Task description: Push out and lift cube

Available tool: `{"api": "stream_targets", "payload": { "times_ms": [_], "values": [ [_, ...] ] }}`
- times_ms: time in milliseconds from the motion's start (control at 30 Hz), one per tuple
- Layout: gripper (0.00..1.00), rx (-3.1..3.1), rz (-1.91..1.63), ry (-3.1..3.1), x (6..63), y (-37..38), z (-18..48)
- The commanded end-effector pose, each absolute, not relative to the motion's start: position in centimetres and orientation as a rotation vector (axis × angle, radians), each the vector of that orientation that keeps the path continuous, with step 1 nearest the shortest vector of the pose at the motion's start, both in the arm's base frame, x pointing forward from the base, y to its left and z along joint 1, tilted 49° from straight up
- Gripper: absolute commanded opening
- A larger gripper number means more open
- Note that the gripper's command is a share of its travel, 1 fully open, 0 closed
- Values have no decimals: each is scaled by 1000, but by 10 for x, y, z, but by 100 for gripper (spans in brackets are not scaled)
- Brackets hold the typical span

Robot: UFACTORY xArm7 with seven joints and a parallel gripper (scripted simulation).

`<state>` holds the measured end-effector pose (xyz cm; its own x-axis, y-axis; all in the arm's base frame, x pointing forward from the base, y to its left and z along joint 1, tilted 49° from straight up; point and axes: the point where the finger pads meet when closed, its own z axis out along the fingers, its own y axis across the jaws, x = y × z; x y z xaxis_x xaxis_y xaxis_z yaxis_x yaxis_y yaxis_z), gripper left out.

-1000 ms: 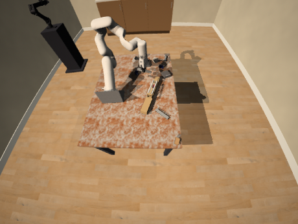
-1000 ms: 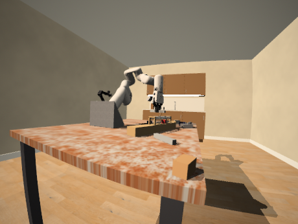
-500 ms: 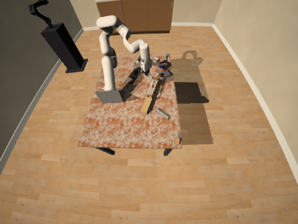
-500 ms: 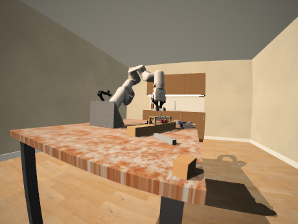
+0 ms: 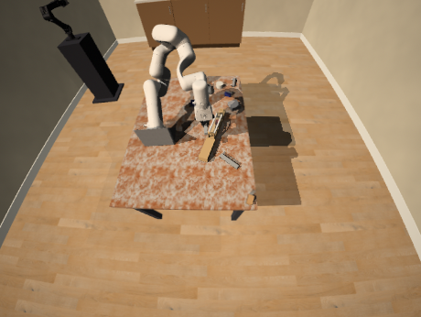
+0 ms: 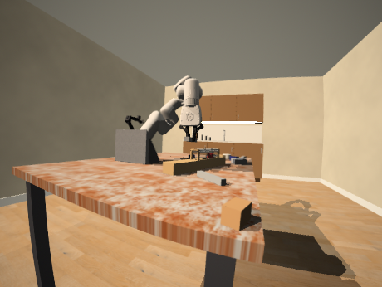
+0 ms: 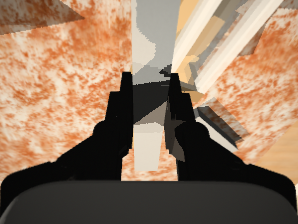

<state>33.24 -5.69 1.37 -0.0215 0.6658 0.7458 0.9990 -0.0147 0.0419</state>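
Marbled orange-and-white tabletop [image 5: 174, 179] carries a grey block base [image 5: 155, 136] at left, from which the white arm rises. Its black hand [image 7: 149, 80] is clamped on a long pale grey bar [image 7: 148, 145], hanging above the wooden channel [image 5: 211, 135]. Whether the cube sits inside the channel cannot be told.

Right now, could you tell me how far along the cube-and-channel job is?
Done: the gripper is shut on a grey stick, apparently the pushing tool. In hand: the arm carries it above the table, beside the channel. Left: the stick is not in the channel yet. I cannot make out the cube in these views; pushing it out at the lipped end and lifting it remain.
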Motion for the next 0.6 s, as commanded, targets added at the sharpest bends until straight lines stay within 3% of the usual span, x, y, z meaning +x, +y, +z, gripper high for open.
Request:
{"api": "stream_targets", "payload": {
  "times_ms": [0, 167, 567],
  "values": [
    [0, -1896, -678, -1453, 332, -97, -44],
    [0, -1951, -617, -1332, 332, -103, -101],
    [0, -1951, -617, -1332, 333, -89, -113]
  ]
}}
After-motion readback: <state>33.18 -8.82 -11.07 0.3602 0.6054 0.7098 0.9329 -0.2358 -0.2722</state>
